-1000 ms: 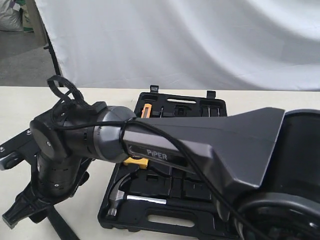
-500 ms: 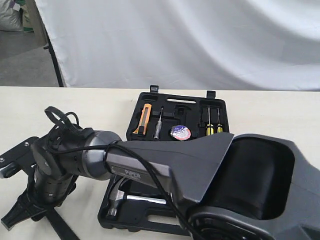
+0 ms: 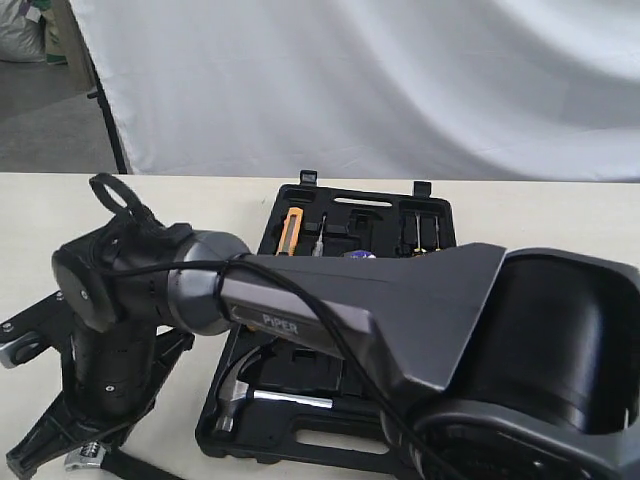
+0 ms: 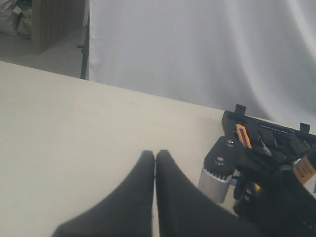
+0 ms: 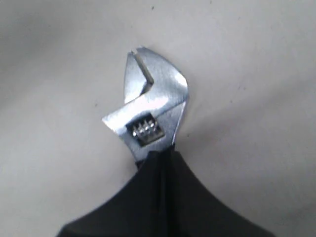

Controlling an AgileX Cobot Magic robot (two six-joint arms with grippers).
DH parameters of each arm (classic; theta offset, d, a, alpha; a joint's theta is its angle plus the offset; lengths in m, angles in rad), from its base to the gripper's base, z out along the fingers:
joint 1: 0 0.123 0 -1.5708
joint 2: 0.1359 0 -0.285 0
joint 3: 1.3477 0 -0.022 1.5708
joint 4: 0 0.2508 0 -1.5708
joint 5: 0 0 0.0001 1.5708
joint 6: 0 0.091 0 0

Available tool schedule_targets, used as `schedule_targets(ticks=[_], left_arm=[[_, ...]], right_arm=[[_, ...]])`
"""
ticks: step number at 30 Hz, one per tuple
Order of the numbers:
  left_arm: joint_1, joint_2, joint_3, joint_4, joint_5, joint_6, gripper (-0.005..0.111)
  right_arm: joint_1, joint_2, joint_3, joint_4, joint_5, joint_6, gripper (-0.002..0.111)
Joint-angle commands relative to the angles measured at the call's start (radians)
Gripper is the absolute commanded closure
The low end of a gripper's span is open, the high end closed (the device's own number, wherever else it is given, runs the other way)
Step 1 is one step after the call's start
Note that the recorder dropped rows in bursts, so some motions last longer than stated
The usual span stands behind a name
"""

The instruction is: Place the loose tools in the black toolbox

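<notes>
My right gripper (image 5: pixel 160 157) is closing on the black-handled adjustable wrench (image 5: pixel 150 106), whose steel head sticks out past the fingertips close over the table. In the exterior view the wrench (image 3: pixel 85 458) shows at the bottom left beneath the right gripper (image 3: pixel 90 445), left of the black toolbox (image 3: pixel 440 215). The claw hammer (image 3: pixel 232 398) lies in the near half of the case. The tape roll (image 3: pixel 358 255) is mostly hidden behind the arm. My left gripper (image 4: pixel 155 154) is shut on nothing over bare table, left of the toolbox (image 4: pixel 276 136).
The right arm (image 3: pixel 400 310) crosses in front of the toolbox and hides its middle. An orange utility knife (image 3: pixel 291 228) and screwdrivers (image 3: pixel 420 235) sit in the far half. A white backdrop hangs behind the cream table (image 3: pixel 200 200).
The right arm has lifted and swung back over the case, covering the tape roll. The wrench's steel head has come into view under the right gripper at the bottom left.
</notes>
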Motion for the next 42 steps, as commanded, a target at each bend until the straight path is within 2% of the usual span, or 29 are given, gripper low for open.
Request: schedule_targets(ticks=[1,5,7,10,13,15,17,22,37,40,42], left_arm=[[0.025,-0.003,-0.003,0.004,-0.007,-0.005,0.106],[0.025,-0.003,-0.003,0.004,-0.007,-0.005,0.106],[0.025,-0.003,-0.003,0.004,-0.007,-0.005,0.106],[0.025,-0.003,-0.003,0.004,-0.007,-0.005,0.106],[0.025,-0.003,-0.003,0.004,-0.007,-0.005,0.106],[0.025,-0.003,-0.003,0.004,-0.007,-0.005,0.106],[0.025,-0.003,-0.003,0.004,-0.007,-0.005,0.106],[0.025,-0.003,-0.003,0.004,-0.007,-0.005,0.106],[0.025,-0.003,-0.003,0.004,-0.007,-0.005,0.106],[0.025,-0.003,-0.003,0.004,-0.007,-0.005,0.106],[0.025,-0.003,-0.003,0.004,-0.007,-0.005,0.106]], right_arm=[[-0.002,-0.036,0.000,0.007,0.140,-0.006,0.109],[-0.002,-0.042,0.000,0.011,0.100,0.012,0.109],[0.007,-0.039,0.000,-0.038,0.093,0.113,0.105],[0.030,-0.022,0.000,-0.181,0.057,0.229,0.077],[0.042,-0.018,0.000,-0.186,0.026,0.221,0.054],[0.042,-0.018,0.000,-0.158,0.012,0.202,0.044],[0.040,-0.018,-0.001,-0.110,-0.003,0.162,0.040],[0.032,-0.018,-0.001,-0.003,-0.042,0.080,0.040],[0.032,0.112,-0.001,-0.006,-0.143,0.009,0.041],[0.032,0.099,-0.001,-0.008,-0.086,-0.005,0.050],[0.032,0.085,-0.001,-0.010,-0.050,-0.005,0.063]])
